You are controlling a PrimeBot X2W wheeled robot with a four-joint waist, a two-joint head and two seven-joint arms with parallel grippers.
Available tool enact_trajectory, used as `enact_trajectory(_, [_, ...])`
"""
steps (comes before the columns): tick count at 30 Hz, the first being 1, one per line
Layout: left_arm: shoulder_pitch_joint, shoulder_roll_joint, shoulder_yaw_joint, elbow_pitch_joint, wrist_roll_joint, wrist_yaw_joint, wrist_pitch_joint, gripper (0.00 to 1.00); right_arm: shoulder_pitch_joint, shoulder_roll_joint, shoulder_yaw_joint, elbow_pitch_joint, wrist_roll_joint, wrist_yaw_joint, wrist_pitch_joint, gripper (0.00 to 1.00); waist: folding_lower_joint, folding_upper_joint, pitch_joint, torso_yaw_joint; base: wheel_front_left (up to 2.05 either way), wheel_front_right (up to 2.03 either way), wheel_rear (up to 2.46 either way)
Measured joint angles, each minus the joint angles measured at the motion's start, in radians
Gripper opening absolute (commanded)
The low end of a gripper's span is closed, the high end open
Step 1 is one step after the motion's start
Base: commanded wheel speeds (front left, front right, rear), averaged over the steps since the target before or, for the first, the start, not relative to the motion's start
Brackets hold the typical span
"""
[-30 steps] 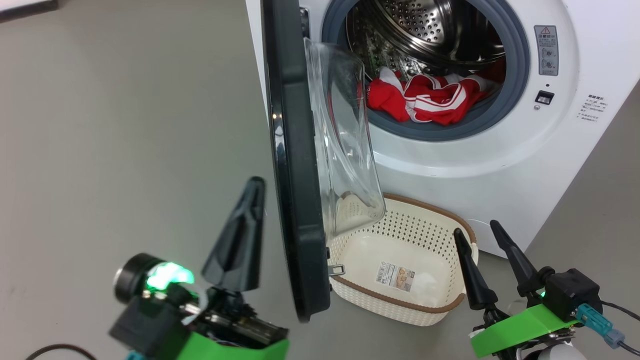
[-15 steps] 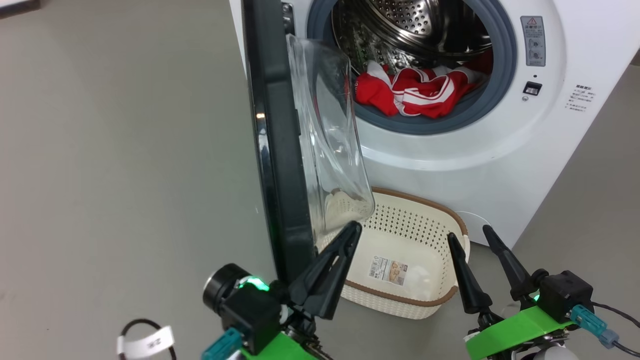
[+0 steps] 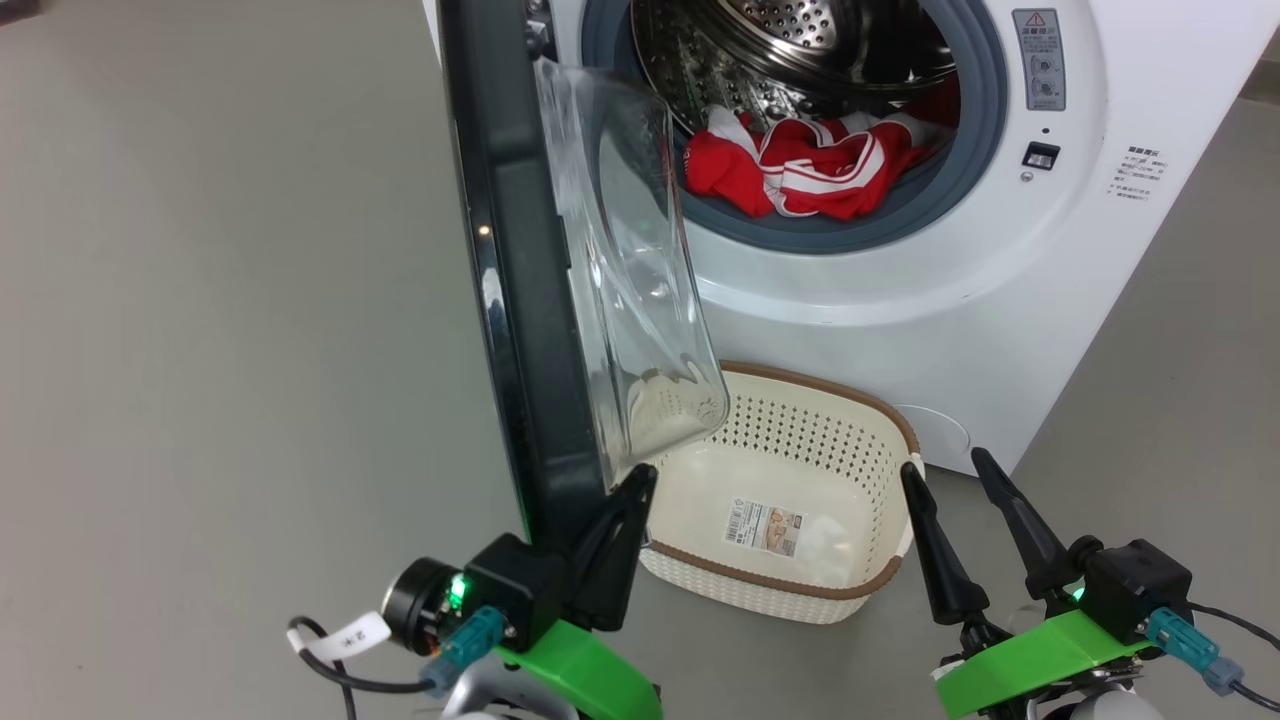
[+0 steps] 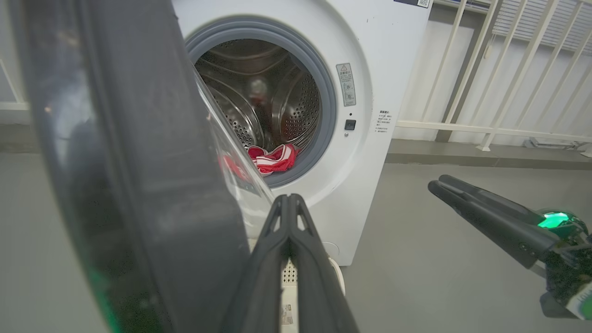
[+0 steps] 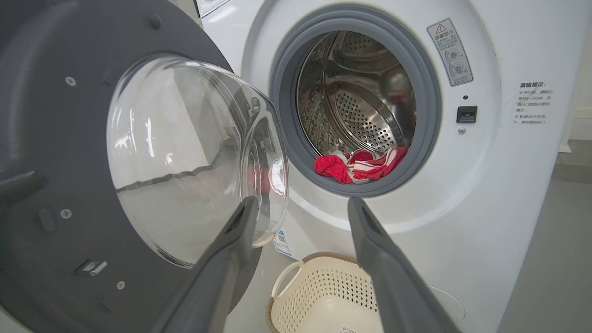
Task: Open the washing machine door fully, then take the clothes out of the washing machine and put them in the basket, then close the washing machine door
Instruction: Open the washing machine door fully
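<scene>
Step 1 of 3 looks mostly done, not finished. Door (image 3: 510, 300) stands roughly square to the washer (image 3: 900, 300) front, edge-on to the head cam, w/ its glass bowl (image 3: 630, 260) above the left end of the basket (image 3: 800, 440) as that cam sees it. My read: it can swing wider, so "fully" isn't met.

L gripper (image 3: 640, 482) sits at the door's lower edge, inner side, 2 fingers pressed tight together w/ nothing between them. Touching the door or just beside it, can't tell. R gripper (image 3: 942, 468) is low by the basket's right end, fingers spread wide, holding nothing.

Clothes (image 3: 800, 170), red w/ white trim, lie heaped at the drum (image 3: 800, 50) mouth, partly over the gasket (image 3: 830, 232). How many pcs, can't tell. Basket sits on the floor (image 3: 200, 350) right in front of the washer, empty bar its sticker.

Left to do: finish the door, move all clothes over, shut the door.
</scene>
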Motion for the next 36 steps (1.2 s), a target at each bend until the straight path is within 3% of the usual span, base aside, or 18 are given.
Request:
enact_trajectory(12, [-0.004,0.004,0.03,-0.005,0.006,0.064,0.021,0.0,0.0,0.0,-0.008,-0.002,0.012,0.0,0.0,1.0,0.0001,0.0,0.0,0.053,0.0,0.0,0.0])
enact_trajectory(23, [0.028,0.055,0.097,-0.026,0.0,0.115,0.019,0.0,0.0,0.0,-0.008,-0.007,0.017,0.0,0.0,1.0,0.0001,0.0,-0.001,0.104,0.0,0.0,0.0])
enact_trajectory(36, [0.032,0.1,0.189,-0.017,-0.032,0.152,-0.008,0.0,0.0,0.0,-0.006,-0.015,0.006,0.0,0.0,1.0,0.0001,0.0,0.021,0.116,0.0,0.0,0.0])
